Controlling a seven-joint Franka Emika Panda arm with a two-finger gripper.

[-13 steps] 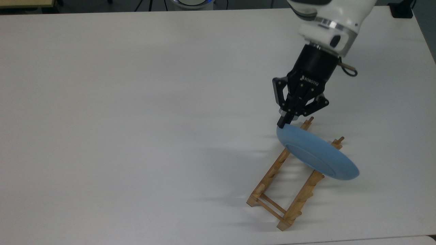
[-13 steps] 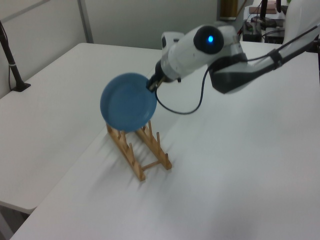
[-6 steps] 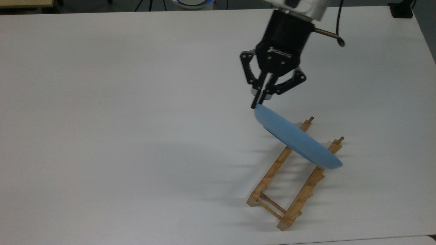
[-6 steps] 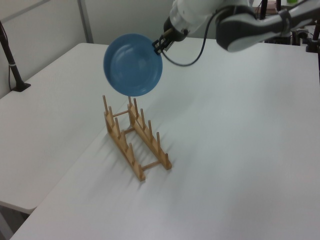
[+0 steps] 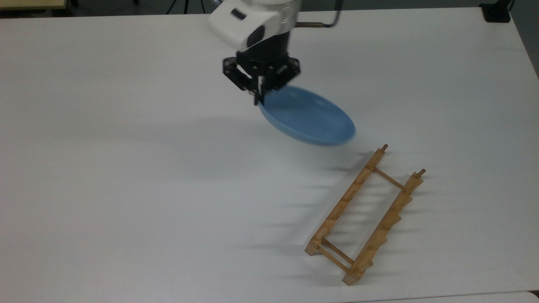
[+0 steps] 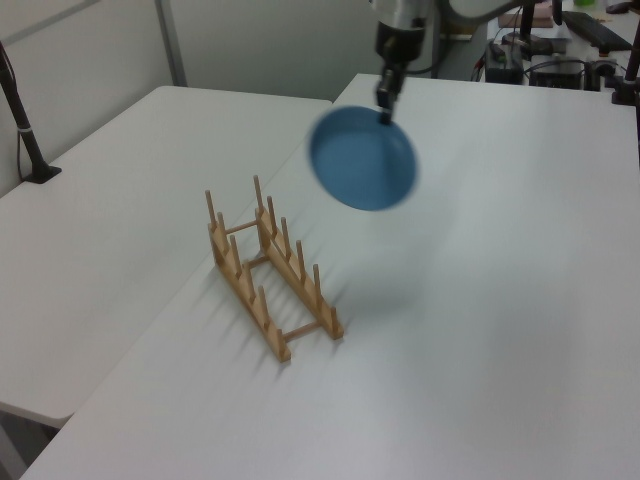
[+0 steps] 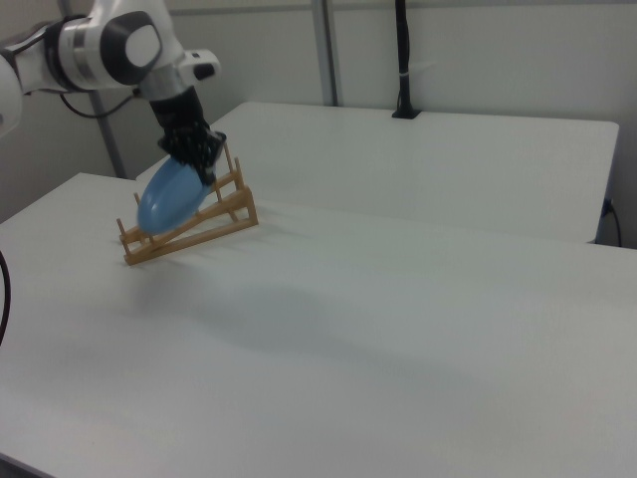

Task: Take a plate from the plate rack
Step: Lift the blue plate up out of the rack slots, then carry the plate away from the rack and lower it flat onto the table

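While the white table (image 5: 126,168) stretches wide and bare under me, I hang over it with the plate (image 5: 309,115) in my grip, and it is in the air, touching nothing but me. A second white table (image 6: 110,180) stands alongside at the left view's left, a narrow seam between the two, with pale wall panels behind it and a black post (image 6: 22,120) rising from its edge. In the right view the same black post (image 7: 403,60) stands at the far table's back edge. At the left view's top right there is dark equipment, too cluttered to tell apart.

My arm (image 5: 257,21) comes in from the top view's upper edge, white casing first. The plate hangs from its rim, light blue, tilted, its hollow face showing in the top view and the left view (image 6: 362,160). It sits below my gripper (image 5: 257,97) and runs off toward the top view's lower right. My fingers are pinched on that rim at the plate's upper edge.

The plate rack (image 5: 365,214) stands on the table well apart from the plate, wooden pegs upright. In the right view the plate (image 7: 171,197) overlaps the rack (image 7: 189,224), hanging in front of it.
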